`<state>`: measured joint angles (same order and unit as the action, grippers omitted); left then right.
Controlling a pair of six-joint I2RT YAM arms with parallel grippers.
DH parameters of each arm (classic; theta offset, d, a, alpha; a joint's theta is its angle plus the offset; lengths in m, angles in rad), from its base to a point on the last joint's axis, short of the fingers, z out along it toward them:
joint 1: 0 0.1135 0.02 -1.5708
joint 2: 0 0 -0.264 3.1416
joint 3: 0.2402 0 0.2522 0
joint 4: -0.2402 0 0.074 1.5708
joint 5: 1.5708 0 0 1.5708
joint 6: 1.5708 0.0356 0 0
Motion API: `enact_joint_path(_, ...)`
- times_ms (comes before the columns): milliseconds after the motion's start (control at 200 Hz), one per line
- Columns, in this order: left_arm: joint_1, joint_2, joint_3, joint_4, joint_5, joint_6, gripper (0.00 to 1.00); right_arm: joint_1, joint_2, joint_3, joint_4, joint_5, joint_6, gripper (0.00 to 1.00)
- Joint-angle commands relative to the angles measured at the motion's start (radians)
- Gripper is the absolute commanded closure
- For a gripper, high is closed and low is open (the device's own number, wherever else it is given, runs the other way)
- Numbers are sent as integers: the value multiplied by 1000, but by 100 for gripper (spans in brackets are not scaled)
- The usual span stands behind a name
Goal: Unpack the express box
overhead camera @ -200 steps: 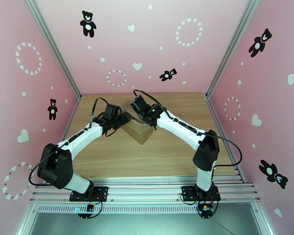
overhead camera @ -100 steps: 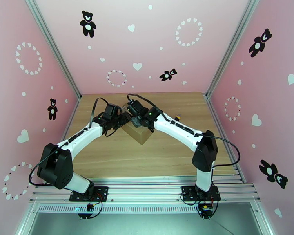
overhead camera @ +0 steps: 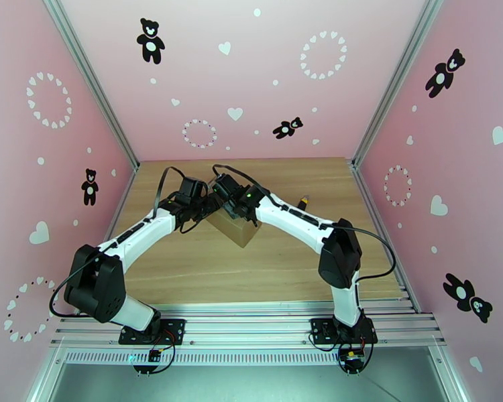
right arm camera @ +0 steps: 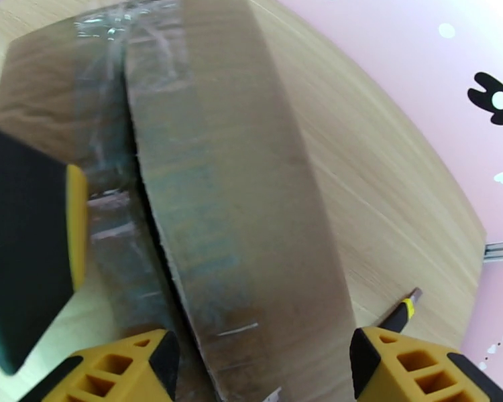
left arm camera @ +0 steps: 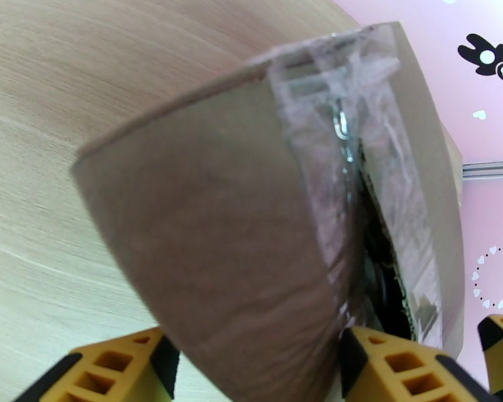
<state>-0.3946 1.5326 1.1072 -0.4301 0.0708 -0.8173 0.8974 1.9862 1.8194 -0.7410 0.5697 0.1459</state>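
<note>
Top external: table (overhead camera: 184,276) carries the express box (overhead camera: 239,230) mid-area, turned corner-on. My left arm (overhead camera: 144,232) and right arm (overhead camera: 298,219) both reach in over its top. Nothing pins the box down.

Left wrist: my left gripper (left arm camera: 255,356) is spread wide across one top flap (left arm camera: 218,216), with one finger at the outer edge and the other at the seam. Can't tell if the pads bite or just bracket it. Right wrist: my right gripper (right arm camera: 261,353) is the same on the other flap (right arm camera: 251,162), spread wide, contact unclear.

Tape (left arm camera: 312,162) along the seam is slit. The dark gap (left arm camera: 373,262) is widest near me and narrows toward the far end. Contents not readable.

Risks as I judge them:
- Far-end tape may hold. Pulling the flaps apart would then drag or tip a probably light box instead of opening it.
- Uneven pull could tear a flap or spin the box.
- The inner fingers of both grippers sit nearly side by side at the seam, so a twist could clash them.
- Utility knife (overhead camera: 304,200) lies just beyond my right arm. A wide swing could sweep it.
</note>
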Motion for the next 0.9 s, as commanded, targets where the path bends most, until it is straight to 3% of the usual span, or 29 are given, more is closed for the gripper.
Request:
enact_joint_path(0, 3, 54, -56, -222, -26, 18, 32, -11, 34, 14, 16, 120, -59, 28)
enact_joint_path(896, 4, 56, -123, -201, -5, 1, 33, -113, -40, 27, 108, 108, -55, 28)
